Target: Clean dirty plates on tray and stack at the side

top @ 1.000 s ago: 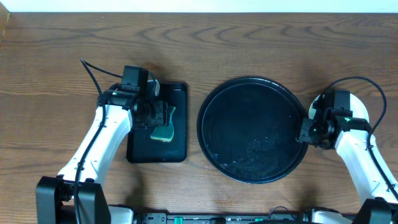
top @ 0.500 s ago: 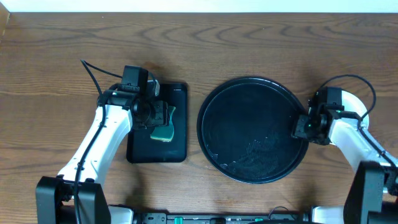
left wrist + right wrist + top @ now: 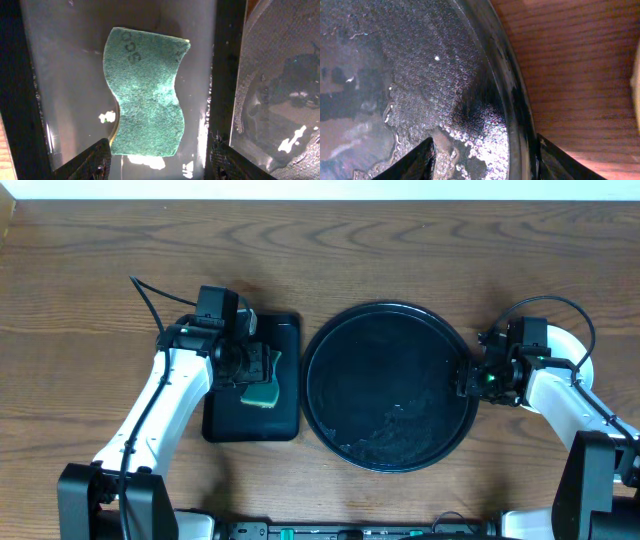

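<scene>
The round black tray (image 3: 385, 340) lies right of the table's centre, wet and with no plates on it. My right gripper (image 3: 470, 380) is at its right rim. In the right wrist view the gripper (image 3: 485, 152) is open and straddles the rim (image 3: 517, 105), one finger inside, one outside against it. A pale round plate edge (image 3: 580, 352) shows under my right arm and at the edge of the right wrist view (image 3: 636, 85). My left gripper (image 3: 258, 365) is open above a green sponge (image 3: 145, 100).
The sponge (image 3: 264, 392) lies on a smaller rectangular black tray (image 3: 285, 330), wet and glossy in the left wrist view (image 3: 65, 75), where the left gripper (image 3: 160, 157) is empty. Bare wood table (image 3: 80, 300) surrounds both trays.
The round tray has slid left, toward the rectangular tray, with my right gripper moving left at its rim. The left arm has not moved.
</scene>
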You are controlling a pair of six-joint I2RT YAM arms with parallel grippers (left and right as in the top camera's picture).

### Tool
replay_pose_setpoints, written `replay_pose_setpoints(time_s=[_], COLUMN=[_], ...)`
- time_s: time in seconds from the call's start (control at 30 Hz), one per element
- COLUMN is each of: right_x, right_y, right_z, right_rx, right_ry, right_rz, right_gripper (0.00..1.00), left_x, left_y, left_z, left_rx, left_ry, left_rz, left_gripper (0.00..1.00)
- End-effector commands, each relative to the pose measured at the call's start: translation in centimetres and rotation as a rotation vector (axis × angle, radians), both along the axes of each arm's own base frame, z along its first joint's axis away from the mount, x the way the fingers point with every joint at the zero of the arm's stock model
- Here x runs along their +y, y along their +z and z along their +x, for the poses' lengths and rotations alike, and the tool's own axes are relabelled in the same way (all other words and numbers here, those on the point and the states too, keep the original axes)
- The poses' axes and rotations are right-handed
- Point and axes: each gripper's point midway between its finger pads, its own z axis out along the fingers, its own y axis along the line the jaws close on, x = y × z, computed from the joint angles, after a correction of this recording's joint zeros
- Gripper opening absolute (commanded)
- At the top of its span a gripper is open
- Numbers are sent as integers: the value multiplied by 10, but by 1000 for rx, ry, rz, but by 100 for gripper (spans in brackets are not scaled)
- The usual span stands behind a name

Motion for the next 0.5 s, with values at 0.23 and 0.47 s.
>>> replay_pose_setpoints(time_s=[0.23, 0.47], right_x=[-20, -74], right_y=[37, 85], right_z=[17, 33], right_rx=[-77, -183], right_ry=[-31, -180], right_rz=[-146, -429], right_gripper=[57, 58], left_x=[1, 1], left_y=[2, 2], left_z=[2, 2], left_rx=[-5, -5], left_ry=[4, 4], left_rz=[5, 5], left_gripper=[65, 65])
